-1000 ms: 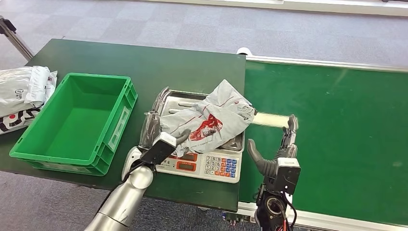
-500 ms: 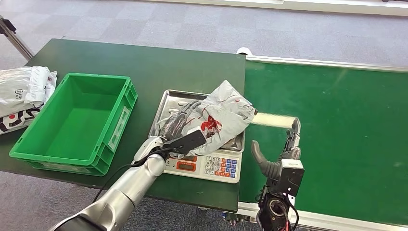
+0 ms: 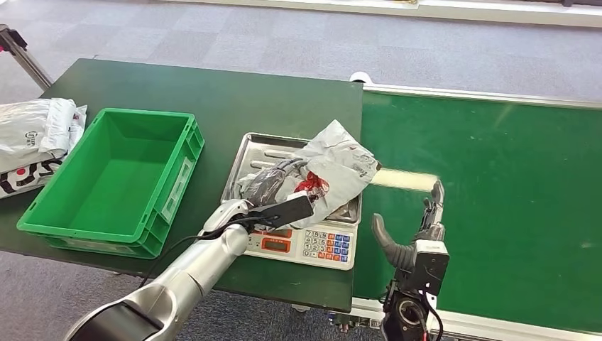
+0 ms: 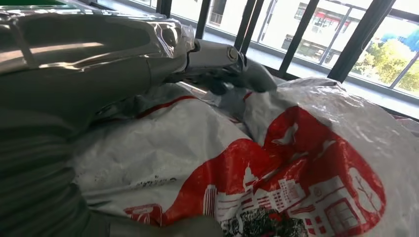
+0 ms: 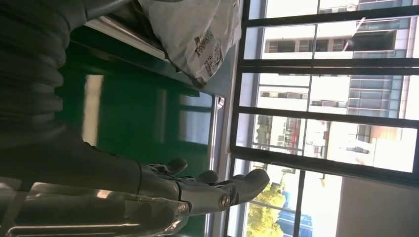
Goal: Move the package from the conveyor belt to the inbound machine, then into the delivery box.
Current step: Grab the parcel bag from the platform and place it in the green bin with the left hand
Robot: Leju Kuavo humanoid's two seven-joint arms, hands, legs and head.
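One crumpled grey plastic mailer package with red print (image 3: 328, 165) lies in the middle of the frame on the steel tray of the white electronic scale with a keypad (image 3: 307, 244), its upper right corner hanging over the tray edge toward the green conveyor belt (image 3: 497, 185). The left hand (image 3: 273, 186) rests on the package's lower left part, fingers laid across the plastic and curled onto it; whether it truly grips the package cannot be told. Against a second ago, the left hand has swung from the tray's left rim onto the package, and the silver forearm now reaches in flatter from the lower left. The right hand (image 3: 419, 231) has drawn slightly lower over the belt, open, thumb spread and fingers pointing up the frame. The empty green plastic crate (image 3: 113, 181) sits on the dark green tabletop (image 3: 234, 92) at left.
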